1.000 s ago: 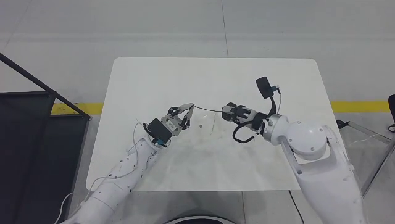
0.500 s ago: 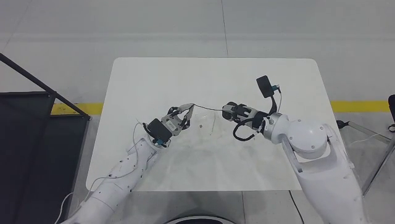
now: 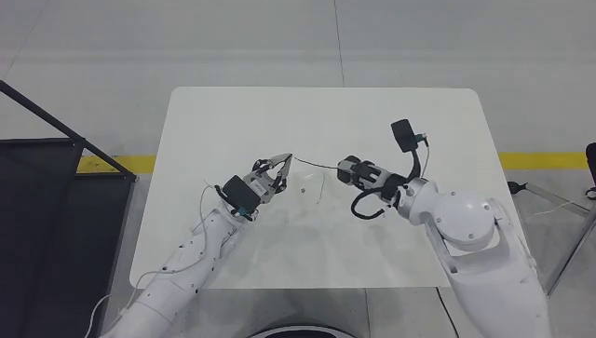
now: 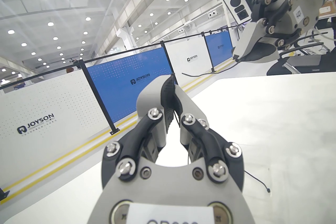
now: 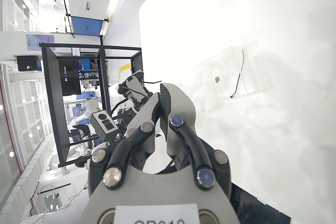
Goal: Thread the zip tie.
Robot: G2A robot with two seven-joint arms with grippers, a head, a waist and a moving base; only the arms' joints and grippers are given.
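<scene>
A thin black zip tie (image 3: 317, 164) stretches above the white table (image 3: 223, 124) between my two grippers. My right gripper (image 3: 343, 168) is shut on one end of it. From there the strip (image 4: 199, 74) runs out toward my left gripper (image 4: 172, 83). The left gripper (image 3: 287, 159) is shut, with a small black piece of the tie sticking out at its tips. A short gap shows between the strip's free end and those tips. In the right wrist view my right gripper (image 5: 161, 89) is shut, and the strip (image 5: 152, 82) leads off toward the other gripper.
A small clear box (image 3: 312, 187) stands on the table just below the two grippers. Another black zip tie (image 5: 237, 80) lies inside it. The table's far half and both sides are bare. Black frames and blue panels stand beyond the table.
My right arm has turned and sunk slightly toward the near edge, with its gripper staying almost in place. The left gripper's tips have crept a little toward the far side.
</scene>
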